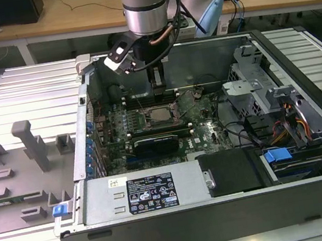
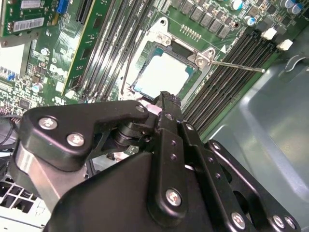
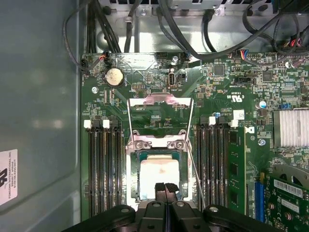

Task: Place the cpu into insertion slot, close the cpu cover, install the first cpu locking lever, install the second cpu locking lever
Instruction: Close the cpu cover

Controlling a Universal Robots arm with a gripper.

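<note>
Above the socket's edge, my fingers (image 3: 160, 188) were pressed together on nothing, the cpu (image 3: 157, 175) lay seated in its slot and the cpu cover (image 3: 160, 99) stood raised, so lowering it called for a slow, square push.

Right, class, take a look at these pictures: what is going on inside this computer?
A robot arm reaches down into an open computer case. Its gripper, fingers shut and with nothing seen between them, hangs just over the processor socket. The cpu already lies in the socket. In the first wrist view the cpu cover looks raised behind it, not yet closed. A thin locking lever sticks out beside the socket.
</note>
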